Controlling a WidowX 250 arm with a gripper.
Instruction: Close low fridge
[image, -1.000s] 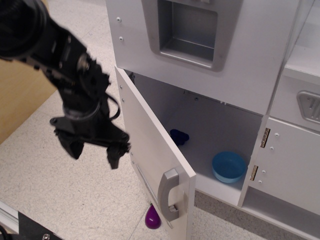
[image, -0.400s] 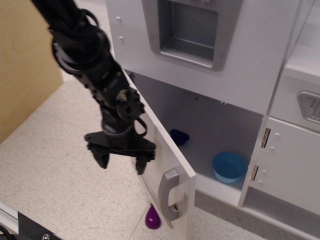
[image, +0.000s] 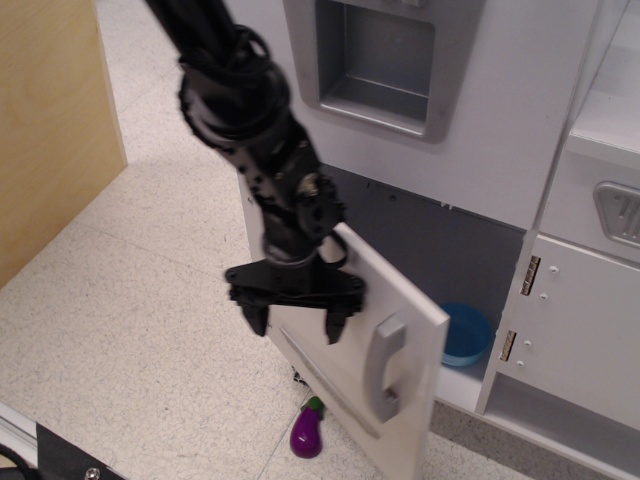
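- End effector (image: 296, 318): fingers spread, holding nothing, set against the door's left part to push it.
- Fridge door (image: 400, 350): partly ajar; blue bowl (image: 466, 335) visible inside.

1. Your gripper (image: 297, 325) hangs against the outer face of the low fridge (image: 395, 375) door, fingers (image: 336, 327) spread, blocking that side of the panel.
2. The door stands partly open; a narrowing gap to the dark interior remains on its right.
3. The blue bowl (image: 465, 333) sits just inside that gap, near the front edge.
4. The purple eggplant (image: 306, 432) lies on the floor (image: 130, 320) under the door's lower edge.
5. Left of the arm, the floor is open up to the wooden panel (image: 50, 130).
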